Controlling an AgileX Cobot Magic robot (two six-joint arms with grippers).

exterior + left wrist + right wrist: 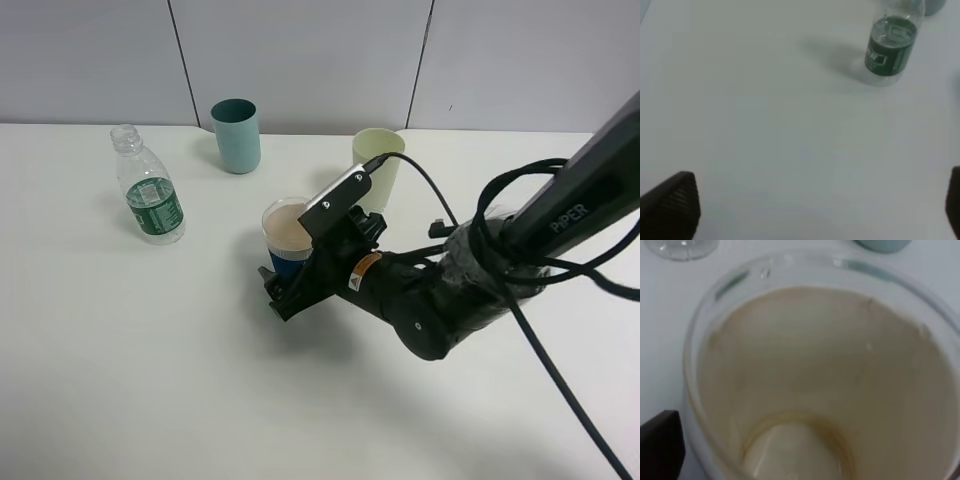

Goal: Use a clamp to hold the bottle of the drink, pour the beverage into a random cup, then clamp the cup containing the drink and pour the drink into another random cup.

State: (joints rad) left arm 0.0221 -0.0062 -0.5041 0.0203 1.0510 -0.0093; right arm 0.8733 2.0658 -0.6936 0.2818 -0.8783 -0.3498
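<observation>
Bottle (150,190) upright far left on tabletop (120,380), green label illegible | left claw (820,207) spread wide, empty, bottle well ahead | blue-sleeved cup (284,238) upright at centre, straddled by right claw (283,290), grip state unclear | pale green tumbler (378,165) just behind | arm reads "PIPER"

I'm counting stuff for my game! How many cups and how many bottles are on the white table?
Cups: 3, the short white-rimmed cup with a blue sleeve, the pale yellow-green tapered tumbler and the darker teal tumbler.
Bottles: 1, the small clear plastic bottle with a dark green label.
Total: 4
</observation>
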